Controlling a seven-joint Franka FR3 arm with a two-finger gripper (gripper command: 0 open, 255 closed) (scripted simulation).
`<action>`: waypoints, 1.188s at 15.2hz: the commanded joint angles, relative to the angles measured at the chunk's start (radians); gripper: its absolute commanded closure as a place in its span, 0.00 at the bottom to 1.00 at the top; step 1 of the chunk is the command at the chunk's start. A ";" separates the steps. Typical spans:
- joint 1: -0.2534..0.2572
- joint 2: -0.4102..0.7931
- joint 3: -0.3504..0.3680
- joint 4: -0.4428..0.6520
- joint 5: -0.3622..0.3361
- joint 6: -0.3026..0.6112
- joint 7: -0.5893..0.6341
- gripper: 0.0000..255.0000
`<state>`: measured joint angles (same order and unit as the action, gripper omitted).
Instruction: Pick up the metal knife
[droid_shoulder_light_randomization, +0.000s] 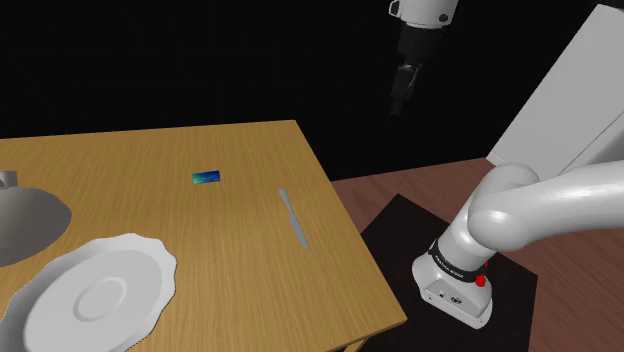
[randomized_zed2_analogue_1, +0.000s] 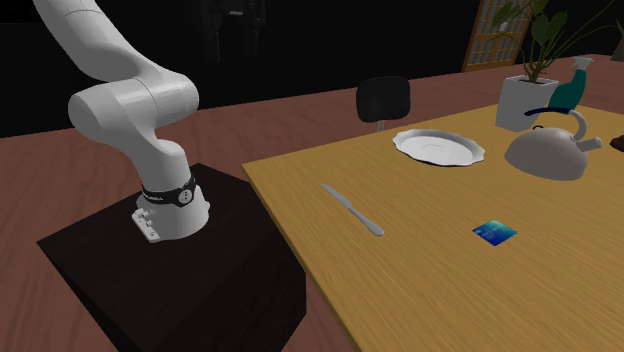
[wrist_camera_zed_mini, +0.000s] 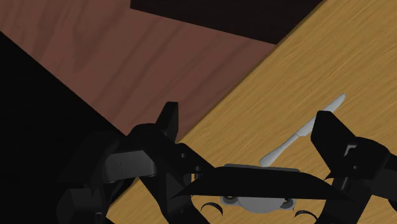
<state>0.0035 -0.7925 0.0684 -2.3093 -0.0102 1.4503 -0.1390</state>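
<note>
I see much bare wood on the wooden table (droid_shoulder_light_randomization: 240, 290). The white plate (droid_shoulder_light_randomization: 100, 295) sits at the shoulder view's lower left. My gripper (wrist_camera_zed_mini: 249, 124) hangs high near the table's edge, fingers apart, empty. The grey knife (droid_shoulder_light_randomization: 293, 217) lies flat close to that edge, with the small blue card (droid_shoulder_light_randomization: 206, 177) apart from it.

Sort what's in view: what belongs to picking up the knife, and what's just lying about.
For the job: knife, open gripper.
Lying about: white plate, kettle, blue card, potted plant, teal bottle, black chair.
</note>
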 joint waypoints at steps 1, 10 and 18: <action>0.000 0.000 0.000 0.000 0.000 0.000 0.000 0.00; -0.008 0.035 0.153 -0.216 0.138 0.277 0.282 0.00; -0.024 0.209 0.312 -0.301 0.236 0.573 0.526 0.00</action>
<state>-0.0158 -0.6067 0.3634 -2.6018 0.2169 1.9836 0.3580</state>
